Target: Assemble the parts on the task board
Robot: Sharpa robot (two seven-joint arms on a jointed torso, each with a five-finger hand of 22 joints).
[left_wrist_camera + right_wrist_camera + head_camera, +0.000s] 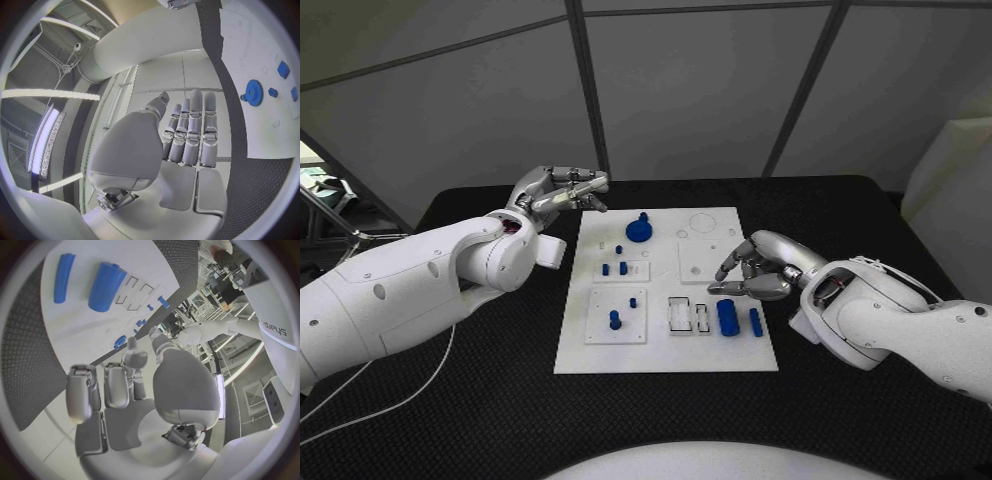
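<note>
Holding nothing, my right hand [754, 268] hovers over the task board's [733, 355] right edge with its fingers curled loosely and apart. Just below it on the board lie a thick blue cylinder [727, 316] and a slimmer blue bar [756, 321], side by side. Farther up the board stands a blue gear [639, 229]. My left hand [560, 192] hangs beyond the board's upper left corner, fingers straight, side by side, gripping nothing.
</note>
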